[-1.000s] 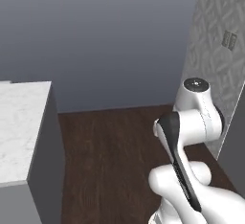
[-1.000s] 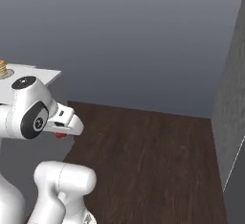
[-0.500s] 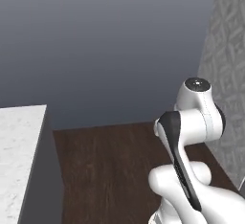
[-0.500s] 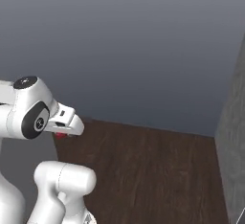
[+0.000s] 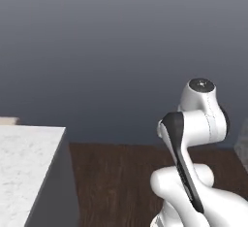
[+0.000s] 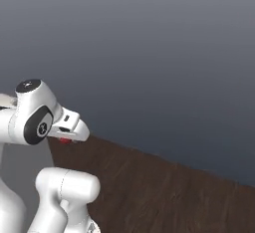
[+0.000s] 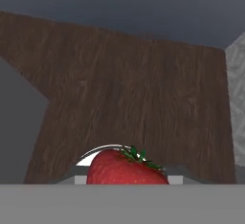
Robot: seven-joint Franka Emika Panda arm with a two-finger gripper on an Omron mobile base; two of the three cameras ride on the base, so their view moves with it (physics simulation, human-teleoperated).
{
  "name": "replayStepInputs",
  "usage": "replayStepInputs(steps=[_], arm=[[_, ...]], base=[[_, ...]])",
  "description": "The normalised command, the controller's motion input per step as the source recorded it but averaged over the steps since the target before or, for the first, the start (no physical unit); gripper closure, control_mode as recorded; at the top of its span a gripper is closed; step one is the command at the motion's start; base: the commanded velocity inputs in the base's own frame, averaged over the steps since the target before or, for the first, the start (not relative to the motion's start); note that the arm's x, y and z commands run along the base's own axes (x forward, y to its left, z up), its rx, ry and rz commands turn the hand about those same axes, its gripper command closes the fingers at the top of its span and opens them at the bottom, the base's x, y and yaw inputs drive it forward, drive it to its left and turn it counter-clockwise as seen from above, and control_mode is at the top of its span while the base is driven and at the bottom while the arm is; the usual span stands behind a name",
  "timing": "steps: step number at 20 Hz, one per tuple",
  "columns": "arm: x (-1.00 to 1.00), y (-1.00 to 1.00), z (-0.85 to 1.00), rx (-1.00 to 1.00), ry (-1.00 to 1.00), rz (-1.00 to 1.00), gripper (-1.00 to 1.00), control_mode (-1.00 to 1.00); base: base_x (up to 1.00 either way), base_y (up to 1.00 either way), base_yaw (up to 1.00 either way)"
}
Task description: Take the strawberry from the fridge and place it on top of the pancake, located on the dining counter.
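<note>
The strawberry [image 7: 125, 170], bright red with a green leafy cap, sits between my fingers at the bottom of the hand view. My gripper [image 7: 127, 175] is shut on it. In the right base view the strawberry [image 6: 65, 140] is a small red spot under the hand of my folded arm, where the gripper [image 6: 67, 138] is held close to the body. A corner of the dining counter [image 5: 22, 172], with its white marbled top on a plain grey base, lies at the lower left of the left base view. The fridge and the pancake are out of view.
Dark wooden floor [image 5: 121, 182] stretches ahead to a plain dark grey wall [image 5: 121, 51]. A sliver of pale patterned wall [image 5: 242, 143] shows at the right edge. The hand view looks down on the floor [image 7: 129, 98], with a pale speckled surface [image 7: 237, 113] at its right.
The whole picture has shifted, so the base has moved. The patterned wall has slid off to the right, and the counter corner sits lower. The arm holds its pose with the strawberry.
</note>
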Motion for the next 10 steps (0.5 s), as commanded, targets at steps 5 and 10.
replayStepInputs(steps=[5, 10], arm=[[0.00, 0.00, 0.00, 0.00, 0.00, 0.00, 1.00, 1.00], [0.00, 0.00, 0.00, 0.00, 0.00, 0.00, 1.00, 1.00]], base=[[1.00, 0.00, 0.78], [1.00, 0.00, 0.85]])
